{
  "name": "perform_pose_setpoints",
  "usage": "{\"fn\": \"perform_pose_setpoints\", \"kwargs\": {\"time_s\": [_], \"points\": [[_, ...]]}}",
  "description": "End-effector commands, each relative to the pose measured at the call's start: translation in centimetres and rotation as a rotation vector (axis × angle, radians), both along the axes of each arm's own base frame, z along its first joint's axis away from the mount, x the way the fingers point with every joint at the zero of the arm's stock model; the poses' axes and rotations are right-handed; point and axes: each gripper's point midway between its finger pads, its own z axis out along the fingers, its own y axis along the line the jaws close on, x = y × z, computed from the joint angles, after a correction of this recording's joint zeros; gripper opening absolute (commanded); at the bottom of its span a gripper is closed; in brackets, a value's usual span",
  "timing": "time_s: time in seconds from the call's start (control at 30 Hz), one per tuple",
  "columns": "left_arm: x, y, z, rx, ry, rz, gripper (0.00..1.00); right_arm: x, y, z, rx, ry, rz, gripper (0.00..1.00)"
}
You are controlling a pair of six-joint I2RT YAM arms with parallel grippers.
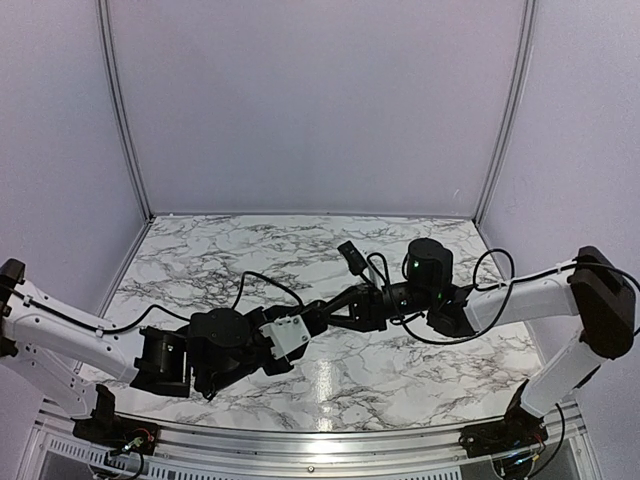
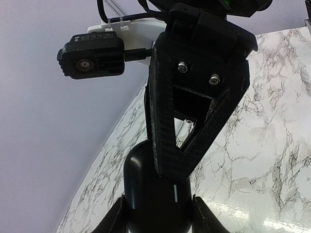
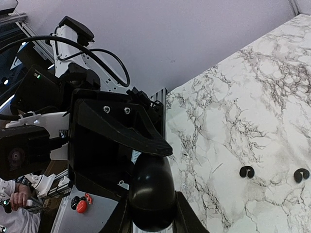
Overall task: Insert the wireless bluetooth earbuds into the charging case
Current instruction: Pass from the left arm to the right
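Right tool [image 3: 150, 221] is clamped tight on the charging case [image 3: 150, 187], w/ both fingers pressed to the sides of the glossy black oval and its rounded end poking out past the tips. Left tool [image 2: 158, 216] grips the same case from the opp. side: jaws part open, the case filling the gap, one finger against each flank. In the left wrist view a thin white mark shows on the case's face, and the right tool's black triangular finger [image 2: 194, 97] reaches over the case's far end. In the top view the two tools meet tip to tip, off the surface, over the middle of the desk [image 1: 200, 260], a bit nearer its near edge than its far one. The case itself is too hidden btwn them to make out there. The earbuds [image 3: 247, 171], small black curled pieces, lie flat on the marble, near each other but not touching, the second earbud [image 3: 301, 174] just beside the first. Both sit well apart from the tools and the case. Can't tell which desk edge they're closest to, and the top view doesn't show them.
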Motion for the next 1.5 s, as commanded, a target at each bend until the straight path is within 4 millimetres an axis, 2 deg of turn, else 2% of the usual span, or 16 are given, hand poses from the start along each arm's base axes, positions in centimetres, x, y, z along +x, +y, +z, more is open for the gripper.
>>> {"fn": "perform_pose_setpoints", "kwargs": {"time_s": [0.0,0.33,0.43,0.5,0.57,0.7,0.8,1.03,1.13,1.2,1.3,1.4,1.47], "points": [[-0.29,-0.16,2.44,-0.085,-0.023,-0.009,0.26,-1.10,1.34,1.40,0.039,-0.003,0.045,0.24],[-0.22,-0.14,2.49,-0.087,-0.027,-0.001,0.26,-1.03,1.42,1.21,0.038,-0.002,0.039,0.29],[-0.13,-0.09,2.53,-0.087,-0.029,0.005,0.26,-0.91,1.40,1.16,0.037,-0.002,0.030,0.37],[-0.12,-0.09,2.51,-0.087,-0.029,0.006,0.26,-0.88,1.35,1.18,0.038,-0.005,0.024,0.38],[-0.12,-0.04,2.64,-0.092,-0.028,0.007,0.26,-0.82,1.35,1.18,0.037,-0.007,0.020,0.36],[-0.15,0.08,2.72,-0.096,-0.027,0.007,0.26,-0.74,1.36,1.30,0.039,-0.009,0.017,0.26],[-0.33,0.00,2.61,-0.092,-0.026,-0.005,0.26,-0.68,1.42,1.43,0.042,-0.012,0.015,0.27],[-0.47,-0.30,2.17,-0.068,-0.037,-0.007,0.26,-0.36,1.49,1.58,0.044,-0.010,-0.001,0.39],[-0.52,-0.36,2.07,-0.067,-0.035,-0.009,0.26,-0.35,1.46,1.52,0.043,-0.009,-0.004,0.36],[-0.52,-0.37,2.07,-0.067,-0.035,-0.009,0.26,-0.39,1.43,1.59,0.044,-0.013,-0.005,0.30],[-0.64,-0.45,2.06,-0.069,-0.033,-0.014,0.26,-0.38,1.42,1.64,0.042,-0.016,-0.006,0.33],[-0.67,-0.43,2.10,-0.071,-0.031,-0.014,0.26,-0.41,1.41,1.66,0.043,-0.018,-0.004,0.26],[-0.75,-0.44,2.03,-0.070,-0.030,-0.018,0.26,-0.35,1.45,1.67,0.042,-0.016,-0.006,0.27]]}}
